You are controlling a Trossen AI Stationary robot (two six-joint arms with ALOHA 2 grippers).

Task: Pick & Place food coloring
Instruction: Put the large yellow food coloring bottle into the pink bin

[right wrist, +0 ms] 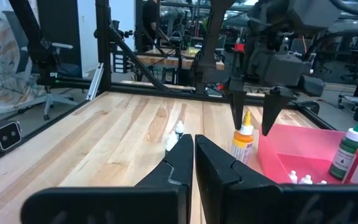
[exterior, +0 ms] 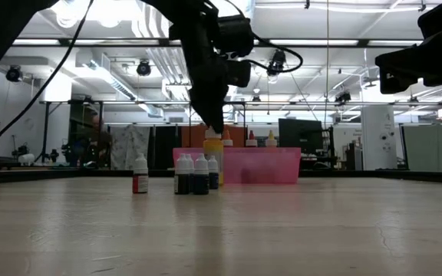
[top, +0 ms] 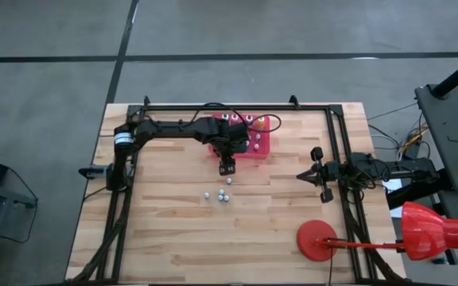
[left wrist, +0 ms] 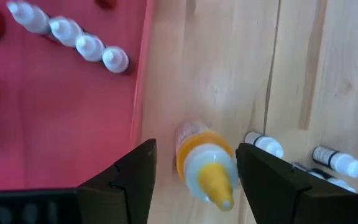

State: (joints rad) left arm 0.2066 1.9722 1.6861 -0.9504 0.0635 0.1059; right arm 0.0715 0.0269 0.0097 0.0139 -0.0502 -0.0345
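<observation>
The left pincer (top: 227, 167) hangs over the wooden surface (top: 173, 230), just off the 6 o'clock edge of the pink tray (top: 262, 148), which lies toward 12 o'clock on the surface. Its fingers (left wrist: 132, 180) are spread, and a yellow food coloring bottle (left wrist: 204, 165) with an orange body and a yellow pointed tip stands upright between them; whether the fingers touch it cannot be told. In the low view this bottle (exterior: 213, 147) stands on the surface in front of the tray, under the dark arm.

Toward 6 o'clock from the pincer, a small cluster of tiny bottles (top: 223, 195) stands near the middle of the surface. In the low view they show as a red-bodied bottle (exterior: 140, 175) standing a little apart from four dark-bodied ones (exterior: 193, 175) packed together, all with pale caps.

Inside the tray, a row of small white-capped bottles (left wrist: 73, 37) lies along one wall, and taller bottles with green and orange bodies (right wrist: 357, 155) stand upright there too.

The right pincer (top: 302, 176) waits at the 3 o'clock side of the surface, well apart from the bottles, its fingers (right wrist: 182, 158) pressed together with nothing between them. A red round base (top: 317, 241) sits near 5 o'clock.
</observation>
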